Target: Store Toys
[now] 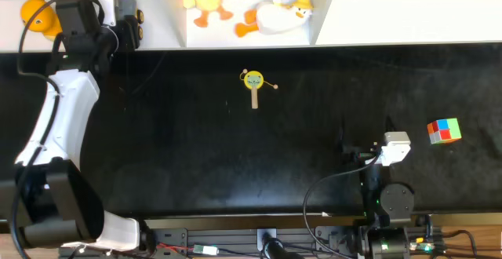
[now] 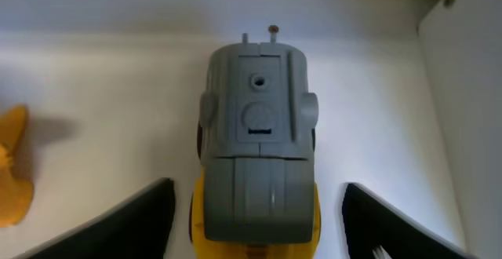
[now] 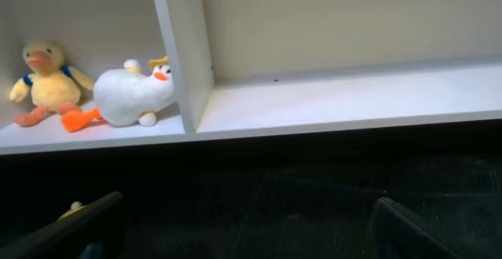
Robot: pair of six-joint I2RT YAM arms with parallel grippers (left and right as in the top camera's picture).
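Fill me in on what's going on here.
The left gripper is inside the shelf's left compartment, fingers open either side of a grey-and-yellow toy truck standing there. The right gripper sits open, high over the black mat. A yellow duck and a white duck sit in the middle compartment; a yellow rattle and a colour cube lie on the mat.

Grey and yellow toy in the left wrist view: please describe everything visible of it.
The grey and yellow toy looks like hard plastic: a grey blocky top with round knobs and two small pins, on a yellow body. It stands on the white shelf, between the left arm's open jaws, untouched by them.
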